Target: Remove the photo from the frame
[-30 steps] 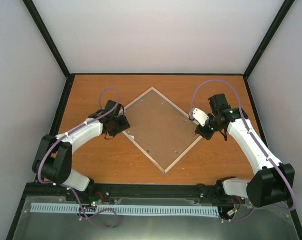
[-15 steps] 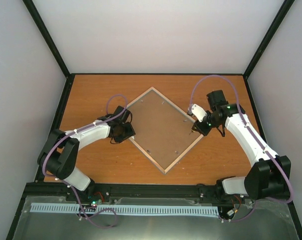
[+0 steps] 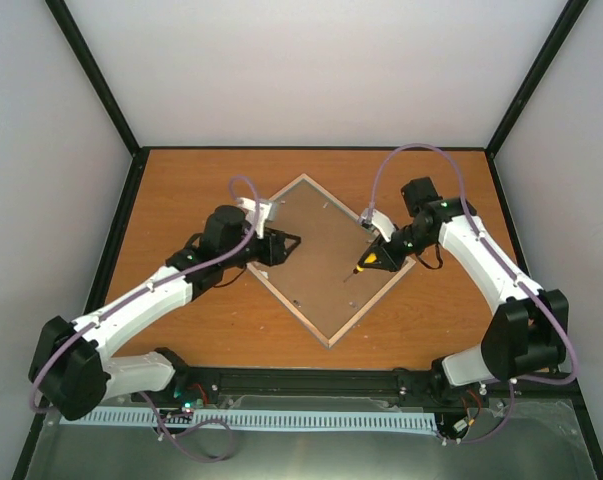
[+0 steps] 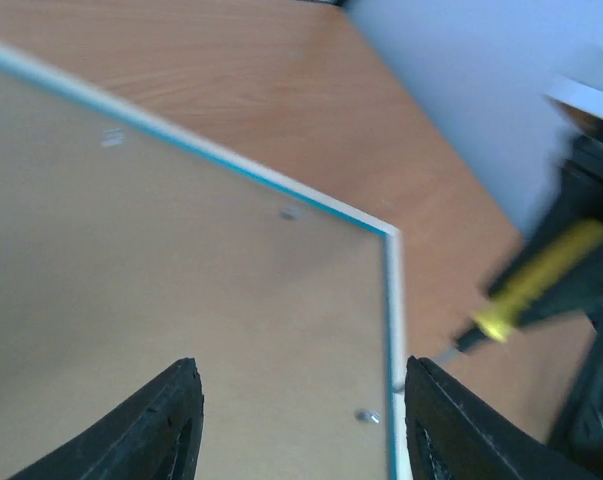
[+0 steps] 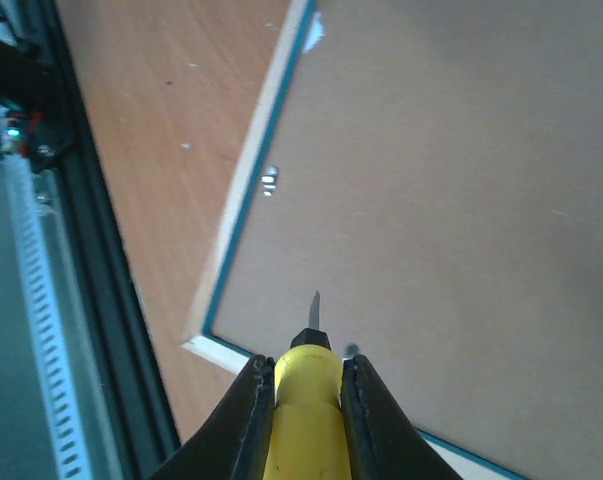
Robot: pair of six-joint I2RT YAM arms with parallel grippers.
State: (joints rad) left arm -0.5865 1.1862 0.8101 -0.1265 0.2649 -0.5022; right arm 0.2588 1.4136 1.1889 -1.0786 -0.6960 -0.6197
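Observation:
The frame (image 3: 281, 297) lies face down as a diamond on the table, its brown backing board (image 3: 316, 250) facing up. The photo is hidden under the board. My left gripper (image 3: 289, 245) is open and empty high over the board; in the left wrist view its jaws (image 4: 299, 365) stand wide above the board (image 4: 161, 260) and the turquoise edge (image 4: 281, 190). My right gripper (image 3: 381, 257) is shut on a yellow screwdriver (image 3: 365, 265). In the right wrist view the gripper (image 5: 306, 365) holds the screwdriver (image 5: 306, 400) with its tip well above the board (image 5: 451, 180).
Small metal tabs sit along the board's edges (image 5: 270, 180) (image 4: 366, 415) (image 3: 299, 302). The black rail (image 3: 311, 380) runs along the table's near edge. White walls close the table on three sides.
My left gripper has risen and swung right, high over the board. My right gripper has moved left with the screwdriver, so its tip is now over the backing board.

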